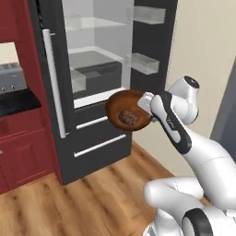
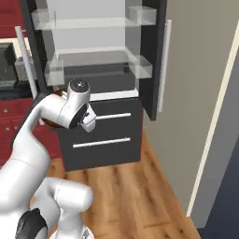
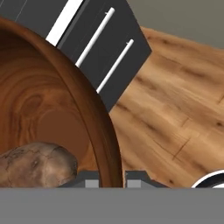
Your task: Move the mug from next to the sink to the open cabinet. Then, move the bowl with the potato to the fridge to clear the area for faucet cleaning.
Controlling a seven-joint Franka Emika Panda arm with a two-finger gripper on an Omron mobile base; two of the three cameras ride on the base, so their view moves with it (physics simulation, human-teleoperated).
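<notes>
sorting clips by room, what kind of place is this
Most likely a home kitchen: an open fridge with glass shelves and bar-handled drawers, red cabinets under a black counter, and a wood floor.

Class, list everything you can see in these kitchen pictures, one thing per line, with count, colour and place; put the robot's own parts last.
fridge: one, dark frame, pale grey inside, door open, ahead of the robot
fridge drawers: two, dark with white bar handles, below the shelves
door bins: several, clear, on the open fridge's sides
bowl: one, reddish-brown wood-look, held up in front of the drawers
potato: one, brown, inside the bowl
cabinets: dark red, left of the fridge
counter: black, on the red cabinets
toaster: one, grey, on the counter
floor: wood planks
arm: one, white with dark joints
gripper: one, closed on the bowl's rim
</notes>
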